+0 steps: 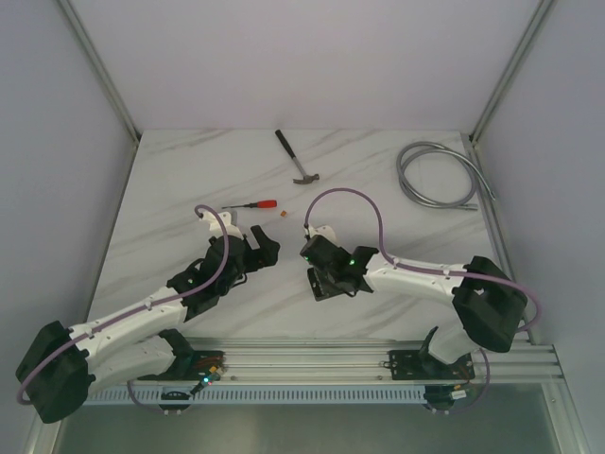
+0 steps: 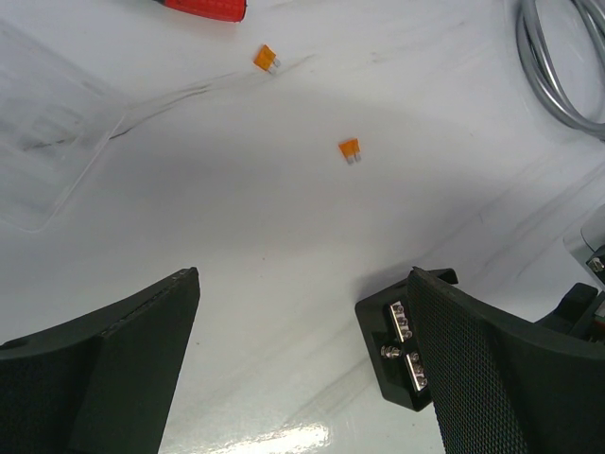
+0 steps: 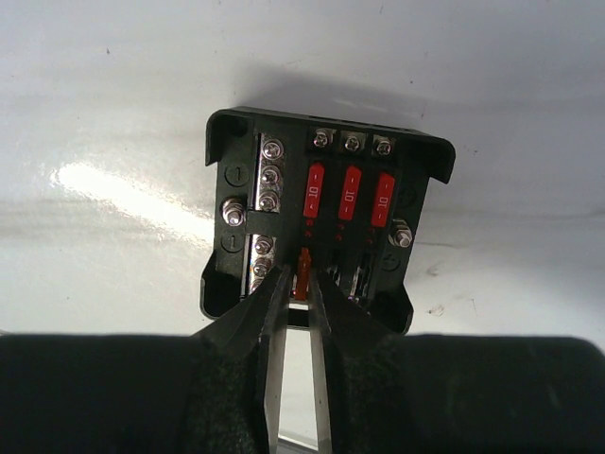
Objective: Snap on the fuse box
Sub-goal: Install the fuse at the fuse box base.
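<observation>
The fuse box [image 3: 236,189] is a black square box lying open-faced on the white table, with three red fuses [image 3: 350,194] seated in its upper slots. My right gripper [image 3: 298,274] reaches into its lower row. The jaws stand narrow, closely flanking an orange fuse [image 3: 303,270] set on edge in a slot, and contact is not clear. From above, the right gripper [image 1: 321,282] covers most of the box. My left gripper [image 2: 304,284] is wide open and holds nothing, with the fuse box [image 2: 389,345] just beside its right finger [image 2: 492,369].
Two loose orange fuses [image 2: 267,60] [image 2: 350,149] lie beyond the left gripper. A clear plastic piece [image 2: 47,142] lies at its left. A red-handled screwdriver [image 1: 257,203], a hammer [image 1: 298,161] and a coiled metal hose [image 1: 435,175] lie farther back.
</observation>
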`<state>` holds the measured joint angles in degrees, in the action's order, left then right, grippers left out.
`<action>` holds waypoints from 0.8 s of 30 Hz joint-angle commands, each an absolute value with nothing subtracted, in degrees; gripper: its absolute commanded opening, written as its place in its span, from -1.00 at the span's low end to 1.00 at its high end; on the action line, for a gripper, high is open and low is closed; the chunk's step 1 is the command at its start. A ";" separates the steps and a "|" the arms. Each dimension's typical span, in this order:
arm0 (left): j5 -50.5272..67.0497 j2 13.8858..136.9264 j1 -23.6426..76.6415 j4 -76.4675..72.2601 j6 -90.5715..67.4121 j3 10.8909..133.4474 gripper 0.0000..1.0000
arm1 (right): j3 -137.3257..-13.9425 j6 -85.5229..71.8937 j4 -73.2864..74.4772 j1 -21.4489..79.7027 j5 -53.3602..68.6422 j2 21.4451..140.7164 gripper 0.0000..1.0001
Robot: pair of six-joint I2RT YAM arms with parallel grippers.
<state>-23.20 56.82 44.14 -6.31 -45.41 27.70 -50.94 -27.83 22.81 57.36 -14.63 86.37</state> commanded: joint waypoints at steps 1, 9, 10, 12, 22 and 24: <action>-23.50 56.49 43.71 -5.89 -45.31 28.39 1.00 | -53.56 -27.72 24.40 57.19 -14.85 86.71 -0.57; -23.49 56.78 43.68 -5.90 -45.27 28.48 1.00 | -53.92 -27.76 24.75 57.21 -15.20 87.02 -0.63; -23.55 56.78 43.68 -5.91 -45.31 28.48 1.00 | -53.93 -27.77 24.85 57.14 -15.34 87.20 -0.65; -23.53 56.77 43.63 -5.95 -45.26 28.48 1.00 | -53.89 -27.84 25.06 57.18 -15.59 87.64 -0.69; -23.44 56.60 43.59 -5.89 -45.33 28.48 1.00 | -51.47 -28.53 26.28 57.02 -17.08 87.89 -0.96; -23.38 56.56 43.60 -5.89 -45.28 28.40 1.00 | -50.54 -28.84 26.28 56.87 -17.13 87.89 -0.98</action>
<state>-23.18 56.82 43.88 -6.28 -45.41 27.70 -52.38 -28.10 24.03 57.34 -15.25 86.85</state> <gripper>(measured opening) 0.998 0.110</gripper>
